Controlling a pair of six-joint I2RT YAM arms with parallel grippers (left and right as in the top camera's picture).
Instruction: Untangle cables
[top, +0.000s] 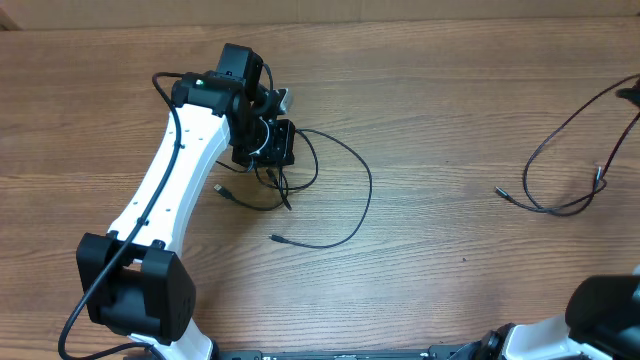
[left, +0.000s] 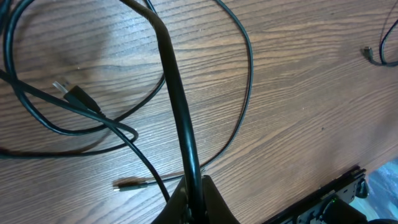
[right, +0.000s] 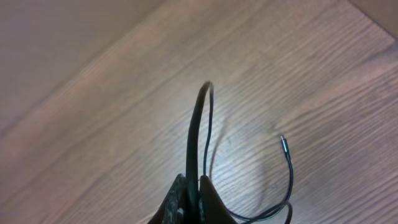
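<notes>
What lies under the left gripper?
Loose loops of the cables lie on the table, with two plug ends showing. The left gripper is shut on one strand. From overhead, the gripper hides part of the tangle.

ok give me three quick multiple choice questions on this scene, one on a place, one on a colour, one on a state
1. Where is the left claw in the overhead view?
A. over the tangled cables, upper left
B. at the table's right edge
C. front centre

2. What colour are the cables?
A. white
B. black
C. red

3. How is the left claw set?
A. wide open and empty
B. shut on one of the cables
C. resting flat on the wood

Answers:
1 A, the left arm reaches over the loops there.
2 B, every cord is black against the brown table.
3 B, the left wrist view shows a cord pinched between its tips.
</notes>
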